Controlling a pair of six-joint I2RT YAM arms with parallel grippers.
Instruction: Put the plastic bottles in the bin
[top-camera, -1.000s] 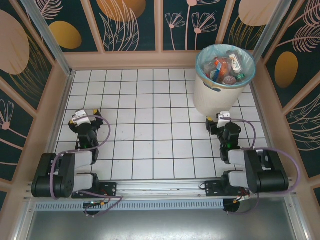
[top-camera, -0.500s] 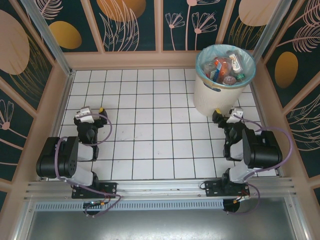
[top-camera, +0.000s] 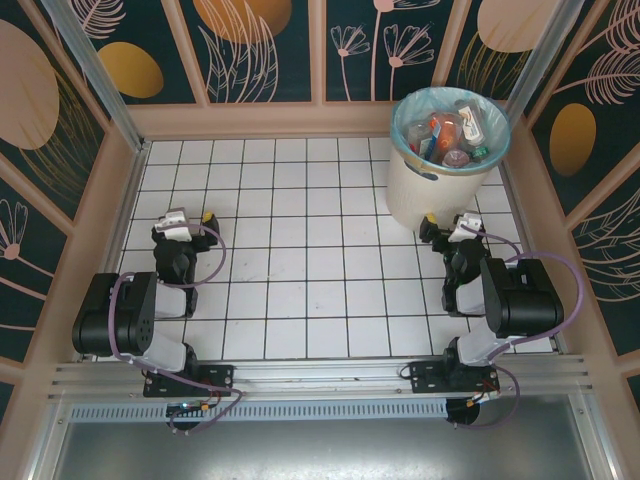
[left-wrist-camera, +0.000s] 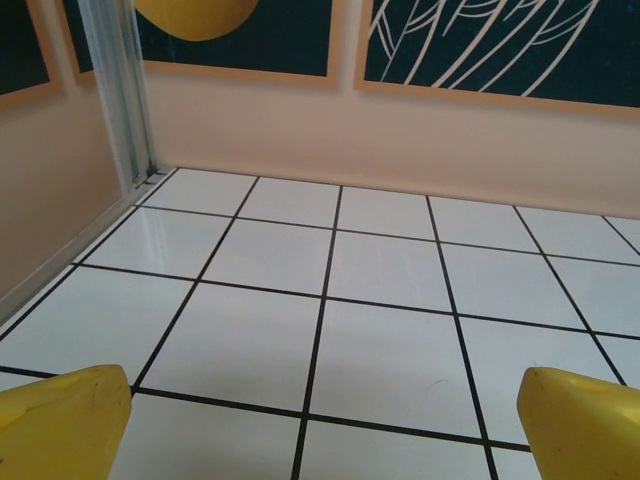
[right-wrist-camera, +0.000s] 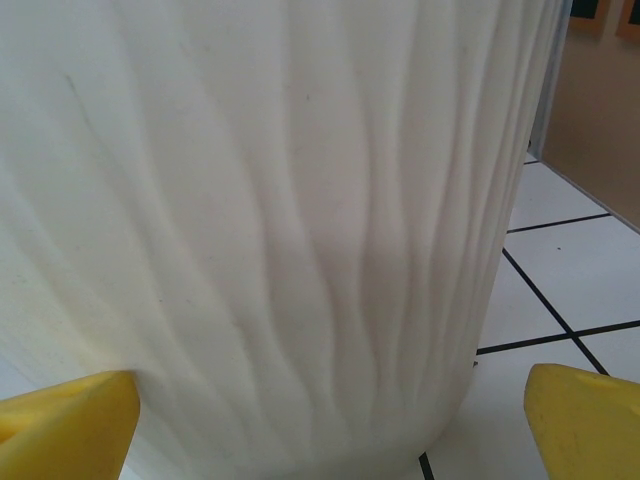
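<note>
Several plastic bottles (top-camera: 448, 135), top view: every one I can see lies heaped inside the bin (top-camera: 420, 195), red, orange and clear shapes piled up to the rim of its blue-green bag (top-camera: 401, 118).
Bin, top view: it stands upright on the counter (top-camera: 320, 250) in the far right corner. I judge that spot is meant to favour my right arm's reach.
Left pincer (top-camera: 187, 219), top view: it is low over the left side of the counter, well apart from the bin, with nothing in it.
Right pincer (top-camera: 448, 225), top view: it is just beside the foot of the bin on the near side. I cannot tell from here whether it touches the wall.
Left pincer (left-wrist-camera: 325, 425), left wrist view: both yellow fingers (left-wrist-camera: 65, 420) sit at the bottom corners of the view, spread wide. Only white counter tiles (left-wrist-camera: 380, 300) lie between them, running out to the pale back wall (left-wrist-camera: 400, 140). I read the spread as idle, since it has nothing to grip.
Right pincer (right-wrist-camera: 320, 420), right wrist view: its fingers (right-wrist-camera: 70, 415) are likewise wide apart and hold nothing. They point straight at the rippled off-white side of the bin (right-wrist-camera: 300, 200), which is close in front and far too broad to fit between them.
Task, my judgement: the sorting looks finished or nearly so.
Risk, my judgement: with the right pincer this close, a careless forward move could shove the bin or shake a bottle off the heap, so I would draw the arm back before anything else.
</note>
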